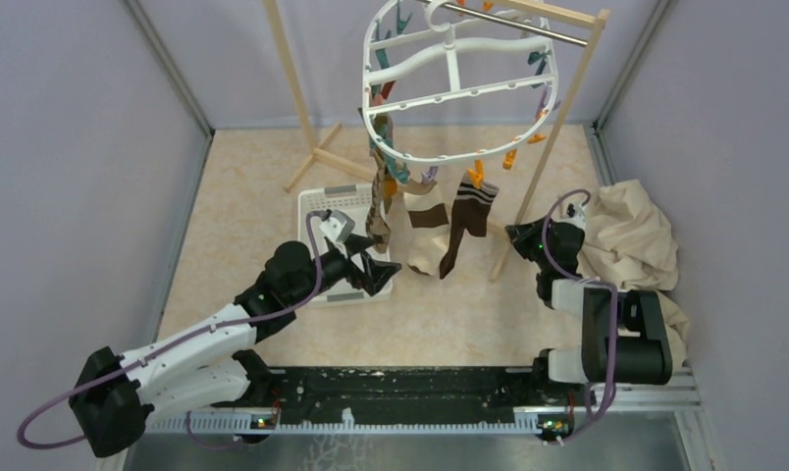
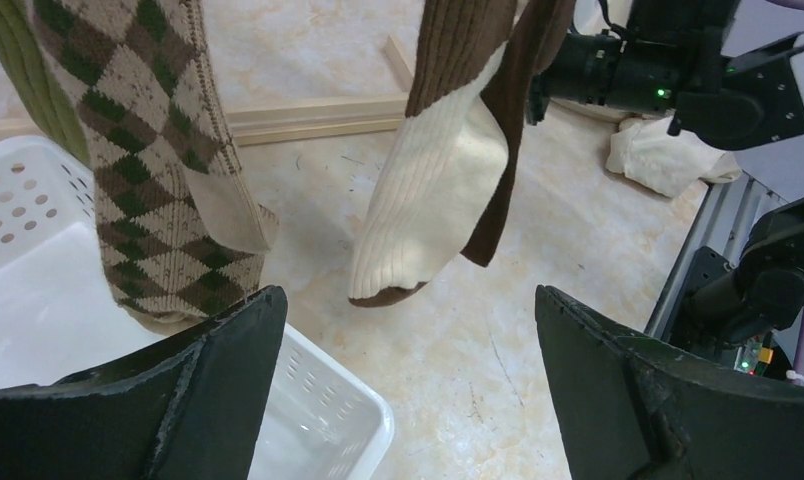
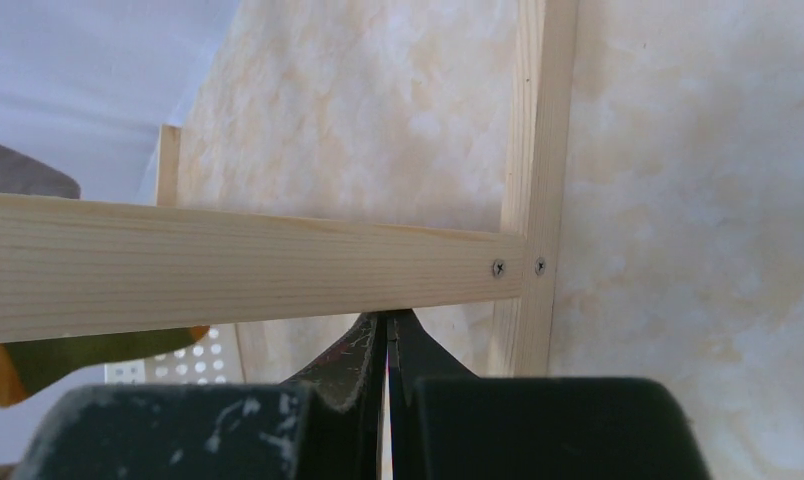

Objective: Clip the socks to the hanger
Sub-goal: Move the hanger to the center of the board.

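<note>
The white oval hanger (image 1: 449, 93) with coloured pegs hangs from the rack's metal bar. Several socks hang clipped from its near edge: an argyle sock (image 1: 379, 211) (image 2: 148, 170), a cream and brown sock (image 1: 425, 231) (image 2: 438, 180) and a dark brown striped sock (image 1: 466, 221). A green sock's edge (image 2: 23, 70) shows at the left. My left gripper (image 1: 379, 273) (image 2: 408, 370) is open and empty, just below the hanging socks, over the basket's corner. My right gripper (image 1: 518, 238) (image 3: 388, 325) is shut and empty, its tips against the rack's wooden rail.
A white perforated basket (image 1: 317, 211) (image 2: 38, 290) sits on the floor under the left arm. The wooden rack (image 1: 552, 128) (image 3: 248, 265) stands behind. A big beige cloth (image 1: 631, 240) lies at the right, beside the right arm.
</note>
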You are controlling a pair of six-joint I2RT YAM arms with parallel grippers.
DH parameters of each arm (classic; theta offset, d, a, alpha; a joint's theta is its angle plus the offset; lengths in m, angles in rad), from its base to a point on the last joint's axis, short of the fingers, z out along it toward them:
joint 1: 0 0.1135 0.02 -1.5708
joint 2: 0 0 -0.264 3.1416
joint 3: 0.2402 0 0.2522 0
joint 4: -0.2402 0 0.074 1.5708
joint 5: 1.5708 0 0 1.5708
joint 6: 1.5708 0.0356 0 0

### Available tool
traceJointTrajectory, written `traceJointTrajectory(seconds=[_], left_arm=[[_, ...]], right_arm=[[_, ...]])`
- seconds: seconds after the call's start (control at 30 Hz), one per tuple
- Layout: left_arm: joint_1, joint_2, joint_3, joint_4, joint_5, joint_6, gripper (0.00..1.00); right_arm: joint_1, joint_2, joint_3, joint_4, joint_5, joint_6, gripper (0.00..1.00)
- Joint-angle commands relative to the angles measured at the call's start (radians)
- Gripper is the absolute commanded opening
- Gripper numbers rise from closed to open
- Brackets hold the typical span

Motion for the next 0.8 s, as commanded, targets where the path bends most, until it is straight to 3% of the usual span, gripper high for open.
traceJointTrajectory(seconds=[0.0, 0.23, 0.43, 0.63, 0.77], left_arm=[[-0.004, -0.026, -0.009, 0.015, -0.011, 0.009, 0.99], [-0.004, -0.016, -0.008, 0.014, -0.016, 0.01, 0.99], [-0.004, 0.008, 0.029, 0.014, -0.079, 0.006, 0.99], [-0.003, 0.028, 0.053, 0.056, -0.106, 0.014, 0.99], [-0.004, 0.056, 0.099, 0.088, -0.062, 0.005, 0.99]], right_arm=[[-0.017, 0.119, 0.111, 0.144, 0.062, -0.008, 0.0], [-0.049, 0.343, 0.254, 0.245, 0.109, 0.015, 0.0], [-0.05, 0.379, 0.349, 0.203, 0.149, -0.016, 0.02], [-0.05, 0.263, 0.283, 0.251, 0.066, -0.024, 0.45], [-0.048, 0.123, 0.217, 0.222, 0.025, -0.023, 0.62]])
